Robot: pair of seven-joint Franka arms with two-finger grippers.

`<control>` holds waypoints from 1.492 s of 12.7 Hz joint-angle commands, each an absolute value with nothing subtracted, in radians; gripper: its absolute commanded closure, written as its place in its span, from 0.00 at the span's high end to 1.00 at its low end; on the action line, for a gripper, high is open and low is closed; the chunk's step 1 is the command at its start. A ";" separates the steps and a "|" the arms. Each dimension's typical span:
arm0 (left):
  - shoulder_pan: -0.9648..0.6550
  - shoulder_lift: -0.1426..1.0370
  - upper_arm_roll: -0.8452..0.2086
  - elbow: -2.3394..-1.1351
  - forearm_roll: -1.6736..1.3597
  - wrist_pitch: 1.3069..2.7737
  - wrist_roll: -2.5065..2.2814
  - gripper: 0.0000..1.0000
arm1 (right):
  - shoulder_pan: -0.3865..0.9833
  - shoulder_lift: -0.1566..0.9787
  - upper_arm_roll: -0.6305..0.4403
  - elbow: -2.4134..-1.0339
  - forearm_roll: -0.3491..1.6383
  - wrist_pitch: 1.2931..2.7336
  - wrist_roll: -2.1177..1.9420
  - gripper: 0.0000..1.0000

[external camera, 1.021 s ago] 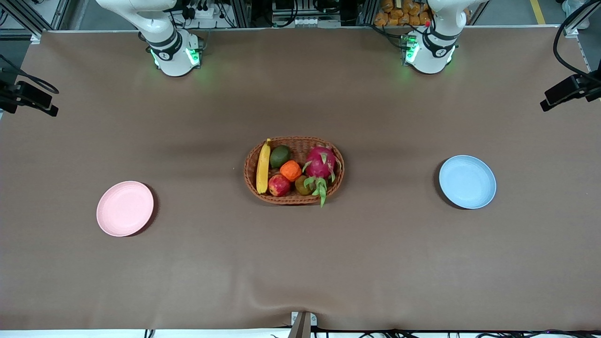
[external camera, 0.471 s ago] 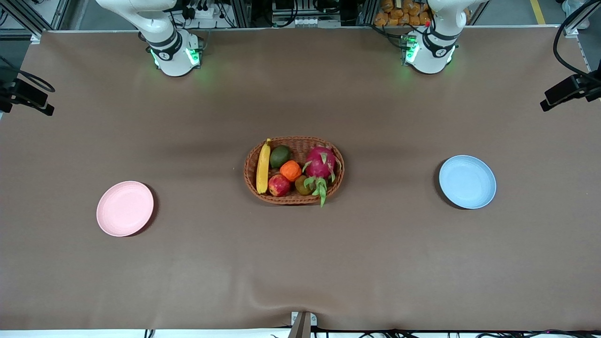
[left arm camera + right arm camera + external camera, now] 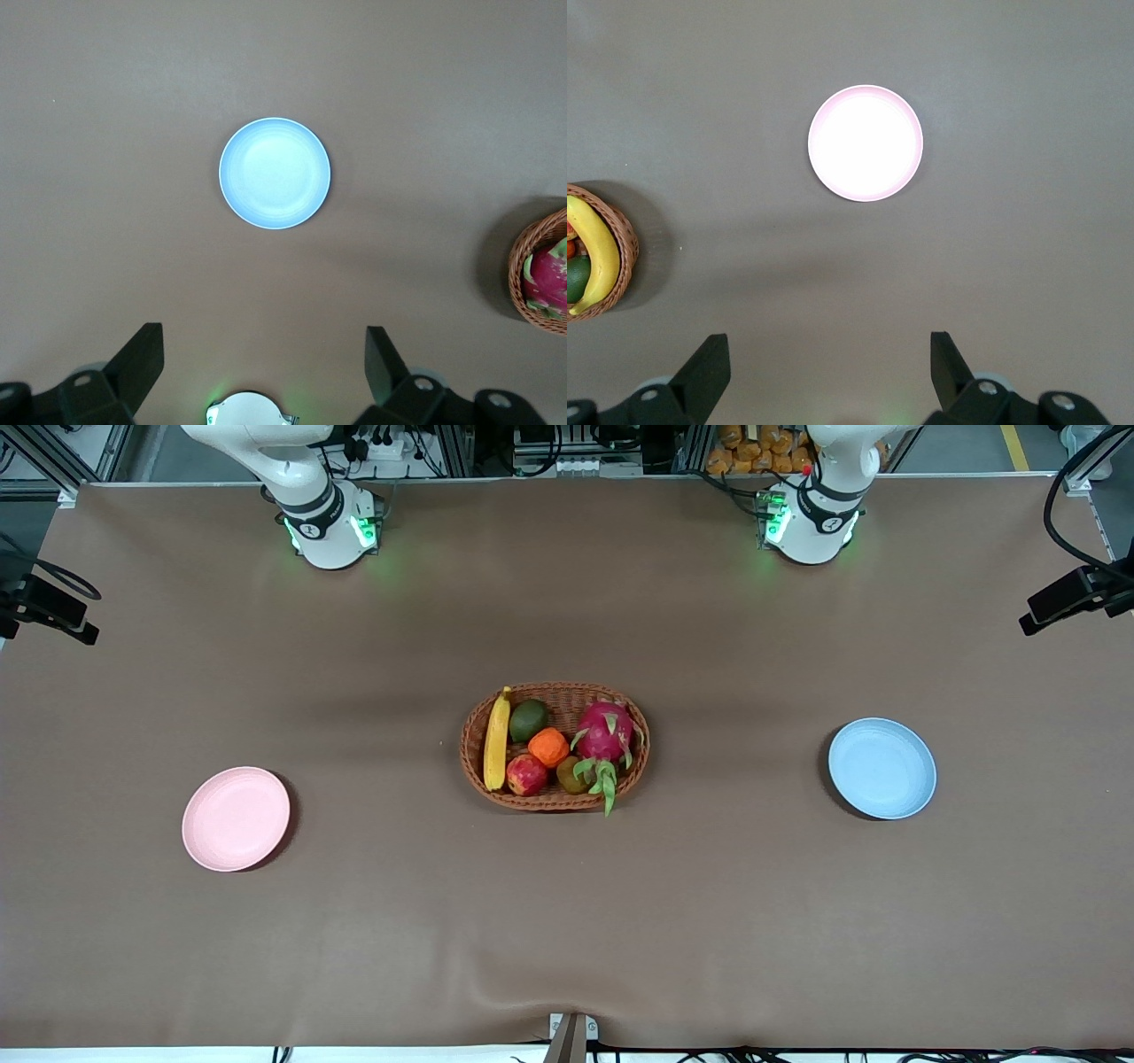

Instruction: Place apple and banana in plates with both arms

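Observation:
The red apple (image 3: 526, 774) and the yellow banana (image 3: 497, 739) lie in the wicker basket (image 3: 540, 802) at mid-table; the banana (image 3: 594, 252) also shows in the right wrist view. The pink plate (image 3: 236, 818) lies toward the right arm's end, the blue plate (image 3: 881, 768) toward the left arm's end, both bare. My left gripper (image 3: 265, 329) hangs high and open over bare cloth near its base, with the blue plate (image 3: 275, 173) below. My right gripper (image 3: 829, 336) hangs likewise, open, with the pink plate (image 3: 866, 142) below. Both grippers show in the front view.
The basket also holds a pink dragon fruit (image 3: 605, 732), an orange fruit (image 3: 549, 747), a dark green fruit (image 3: 529, 719) and a small brownish one (image 3: 571, 774). Brown cloth covers the table. My black grippers stick in at both table ends (image 3: 1067, 595).
My right gripper has shifted slightly. Fruit, basket and plates lie as before.

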State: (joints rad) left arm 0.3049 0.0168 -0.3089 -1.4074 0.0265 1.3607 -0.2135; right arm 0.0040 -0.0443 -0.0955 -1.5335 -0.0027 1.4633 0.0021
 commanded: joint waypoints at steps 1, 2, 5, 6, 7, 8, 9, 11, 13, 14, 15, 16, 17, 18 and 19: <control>0.310 0.020 -0.310 -1.391 0.031 1.342 -0.199 1.00 | 0.005 -0.041 -0.095 -1.519 -0.014 1.463 0.003 1.00; 0.310 0.020 -0.311 -1.391 0.031 1.342 -0.199 1.00 | 0.003 -0.041 -0.095 -1.519 -0.012 1.463 0.005 1.00; 0.305 0.020 -0.311 -1.396 0.031 1.342 -0.201 1.00 | 0.003 -0.041 -0.095 -1.519 -0.012 1.460 0.012 1.00; 0.305 0.020 -0.311 -1.397 0.031 1.341 -0.201 1.00 | 0.003 -0.041 -0.095 -1.519 -0.012 1.460 0.014 1.00; 0.304 0.020 -0.311 -1.397 0.031 1.341 -0.201 1.00 | 0.003 -0.041 -0.095 -1.519 -0.014 1.460 0.014 1.00; 0.302 0.020 -0.311 -1.397 0.031 1.341 -0.202 1.00 | 0.003 -0.041 -0.095 -1.519 -0.012 1.462 0.014 1.00; 0.304 0.020 -0.313 -1.397 0.031 1.341 -0.201 1.00 | 0.003 -0.041 -0.095 -1.517 -0.012 1.462 0.014 1.00; 0.305 0.020 -0.313 -1.402 0.029 1.339 -0.201 1.00 | 0.006 -0.041 -0.095 -1.519 -0.012 1.462 0.014 1.00; 0.301 0.020 -0.314 -1.401 0.031 1.339 -0.202 1.00 | 0.005 -0.041 -0.095 -1.517 -0.012 1.463 0.014 1.00; 0.301 0.020 -0.314 -1.401 0.031 1.339 -0.201 1.00 | 0.003 -0.041 -0.095 -1.514 -0.012 1.463 0.014 1.00; 0.299 0.020 -0.316 -1.402 0.031 1.339 -0.201 1.00 | 0.003 -0.041 -0.095 -1.513 -0.012 1.463 0.014 1.00; 0.295 0.020 -0.314 -1.401 0.032 1.339 -0.201 1.00 | 0.003 -0.041 -0.095 -1.514 -0.012 1.462 0.014 1.00; 0.291 0.020 -0.316 -1.401 0.031 1.339 -0.204 1.00 | 0.003 -0.041 -0.095 -1.513 -0.012 1.463 0.014 1.00; 0.288 0.023 -0.316 -1.401 0.031 1.341 -0.204 1.00 | 0.003 -0.041 -0.095 -1.511 -0.012 1.463 0.014 1.00; 0.290 0.032 -0.316 -1.399 0.032 1.341 -0.203 1.00 | 0.003 -0.041 -0.095 -1.511 -0.012 1.463 0.014 1.00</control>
